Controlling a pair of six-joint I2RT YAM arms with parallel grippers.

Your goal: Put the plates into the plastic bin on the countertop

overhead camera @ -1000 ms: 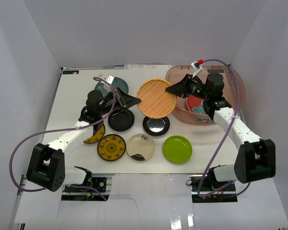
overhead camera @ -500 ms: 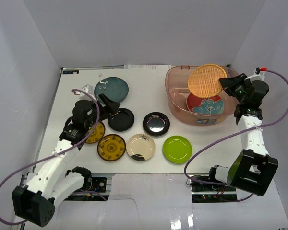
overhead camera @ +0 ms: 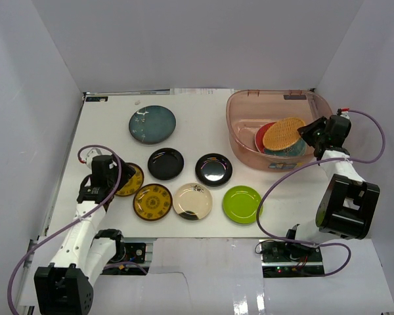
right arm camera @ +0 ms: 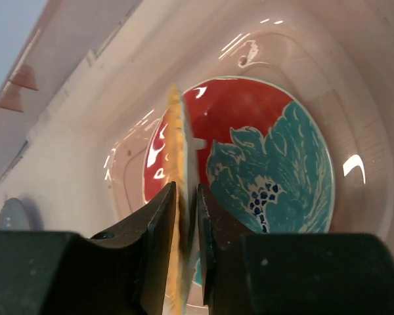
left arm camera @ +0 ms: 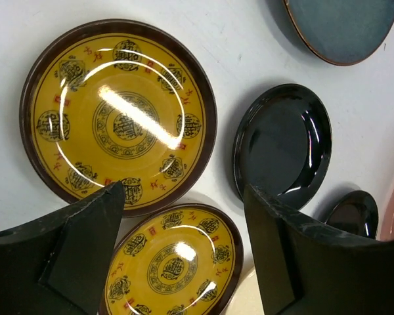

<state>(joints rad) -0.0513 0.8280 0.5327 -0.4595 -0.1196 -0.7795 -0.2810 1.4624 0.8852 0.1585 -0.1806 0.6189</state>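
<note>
- The left gripper point(left arm camera: 184, 193) is hovering at the left of the countertop point(overhead camera: 105, 131), jaws spread wide and holding nothing, over the two yellow-brown plates point(left arm camera: 118, 115), which are lying just beside each other.
- Farther back, the teal plate point(overhead camera: 152, 124) is lying alone on the white surface.
- Toward the middle, two black plates point(overhead camera: 165, 163) are sitting side by side, slightly apart. The cream plate point(overhead camera: 192, 201) is lying nearer, and the lime green plate point(overhead camera: 242, 204) is lying to its right.
- At the far right, the plastic bin point(overhead camera: 276, 96) is holding the red floral plate point(right arm camera: 262, 151) inside it.
- The right gripper point(right arm camera: 186, 197) is pinching the rim of the woven plate point(overhead camera: 284, 133) and holding it tilted inside the bin, above the red floral plate. I cannot tell whether the two are touching.
</note>
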